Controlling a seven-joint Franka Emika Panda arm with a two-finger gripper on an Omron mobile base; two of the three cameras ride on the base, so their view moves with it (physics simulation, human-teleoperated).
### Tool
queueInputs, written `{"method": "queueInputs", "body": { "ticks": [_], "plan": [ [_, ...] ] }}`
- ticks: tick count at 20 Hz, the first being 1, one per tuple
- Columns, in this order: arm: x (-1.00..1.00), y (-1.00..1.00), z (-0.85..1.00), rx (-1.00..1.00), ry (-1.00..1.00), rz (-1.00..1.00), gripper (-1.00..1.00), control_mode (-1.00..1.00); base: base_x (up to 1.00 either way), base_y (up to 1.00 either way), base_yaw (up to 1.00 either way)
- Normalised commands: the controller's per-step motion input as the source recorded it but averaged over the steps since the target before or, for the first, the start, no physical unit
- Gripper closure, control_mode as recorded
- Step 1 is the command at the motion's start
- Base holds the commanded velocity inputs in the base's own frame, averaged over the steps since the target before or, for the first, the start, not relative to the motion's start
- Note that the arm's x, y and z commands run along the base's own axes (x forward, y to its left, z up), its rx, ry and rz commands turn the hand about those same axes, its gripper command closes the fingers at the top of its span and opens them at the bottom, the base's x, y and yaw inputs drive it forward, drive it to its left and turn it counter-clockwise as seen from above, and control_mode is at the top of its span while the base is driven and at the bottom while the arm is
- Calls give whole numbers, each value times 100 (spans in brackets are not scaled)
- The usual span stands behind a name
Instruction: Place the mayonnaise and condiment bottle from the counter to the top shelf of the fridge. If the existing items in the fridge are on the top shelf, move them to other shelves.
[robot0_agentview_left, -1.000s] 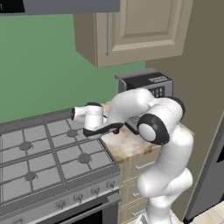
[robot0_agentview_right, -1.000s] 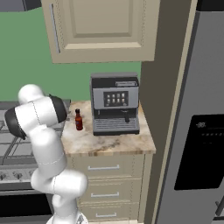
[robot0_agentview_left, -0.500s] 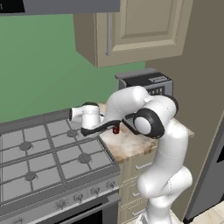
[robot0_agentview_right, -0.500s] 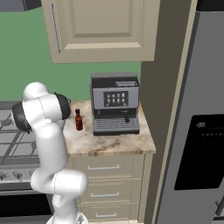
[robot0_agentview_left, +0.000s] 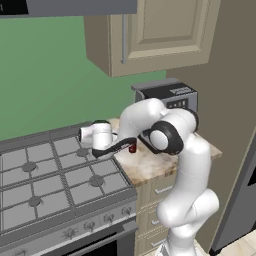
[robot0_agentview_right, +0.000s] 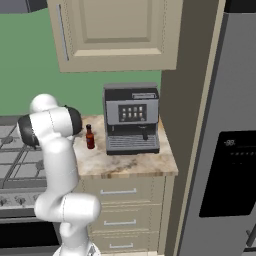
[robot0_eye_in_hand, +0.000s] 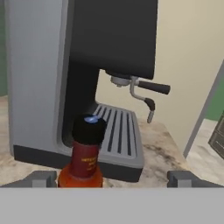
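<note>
Fingers spread wide, the gripper (robot0_eye_in_hand: 112, 178) holds nothing. The condiment bottle (robot0_eye_in_hand: 85, 153) stands upright on the counter (robot0_agentview_right: 131, 166) just beside the espresso machine (robot0_agentview_right: 131, 118), in front of its left side, between the two fingertips (robot0_eye_in_hand: 41, 178) but nearer the left one.

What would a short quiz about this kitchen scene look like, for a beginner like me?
1. True or false: the gripper has closed on the condiment bottle.
2. What stands right behind the bottle on the counter? A toaster, B coffee machine, C kettle.
3. Fill in: the fridge door is ____.

Key: 1 false, its fingers stand wide apart, the bottle between them, nearer one finger; 2 B; 3 shut.
</note>
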Motion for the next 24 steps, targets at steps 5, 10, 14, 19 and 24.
{"method": "queueInputs", "body": {
  "ticks": [5,10,14,19,24],
  "plan": [
    [24,-20,-6,0,0,0,-100,-100,0,0,0],
    [27,-26,0,0,0,0,-100,-100,0,0,0],
    [7,-13,-3,0,0,0,-100,-100,0,0,0],
    [1,-1,-6,0,0,0,-100,-100,0,0,0],
    [1,-17,-9,0,0,0,100,-100,0,0,0]
  ]
}}
